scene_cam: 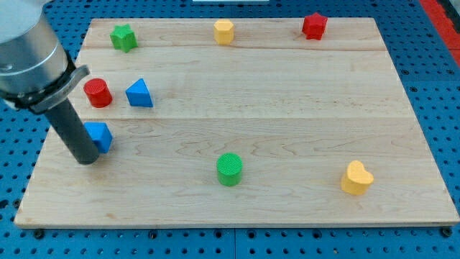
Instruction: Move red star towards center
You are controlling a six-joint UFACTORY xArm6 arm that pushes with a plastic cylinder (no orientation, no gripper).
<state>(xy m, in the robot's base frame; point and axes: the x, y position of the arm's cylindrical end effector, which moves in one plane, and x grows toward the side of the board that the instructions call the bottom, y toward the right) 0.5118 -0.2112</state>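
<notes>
The red star (314,26) sits near the view's top right of the wooden board (287,108). My tip (87,160) rests on the board at the view's left, touching the left side of a blue block (99,136). The tip is far from the red star, across the board from it.
A green star (123,37) is at the top left and a yellow hexagonal block (224,32) at the top middle. A red cylinder (97,93) and a blue triangle (139,94) sit at the left. A green cylinder (230,170) and a yellow heart (356,178) are near the bottom.
</notes>
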